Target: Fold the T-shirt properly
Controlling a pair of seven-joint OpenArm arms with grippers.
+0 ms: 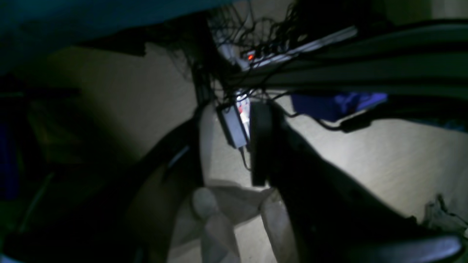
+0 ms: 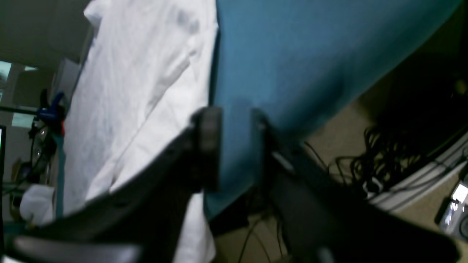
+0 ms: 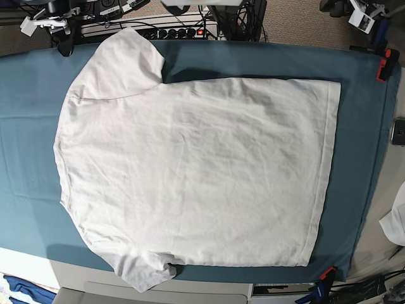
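The white T-shirt (image 3: pixel 196 171) lies spread flat on the teal tablecloth (image 3: pixel 31 95), neckline end to the left and hem to the right, with one sleeve at the back and one at the front edge. Both grippers show at the top edge of the base view. My right gripper (image 2: pixel 234 120) is open, with only teal tablecloth (image 2: pixel 285 54) showing in its gap. The T-shirt (image 2: pixel 139 91) lies just left of its left finger, and nothing is held. My left gripper (image 1: pixel 232 120) is open too, raised beside the table, its fingers apart over the floor.
Under the table hang tangled cables and a power strip (image 1: pixel 250 56) with a red light. A grey power adapter (image 1: pixel 234 126) and a blue cloth (image 1: pixel 336 104) are nearby. An orange clamp (image 3: pixel 385 63) and a blue clamp (image 3: pixel 319 291) hold the tablecloth. A white cloth (image 3: pixel 395 221) lies off the right edge.
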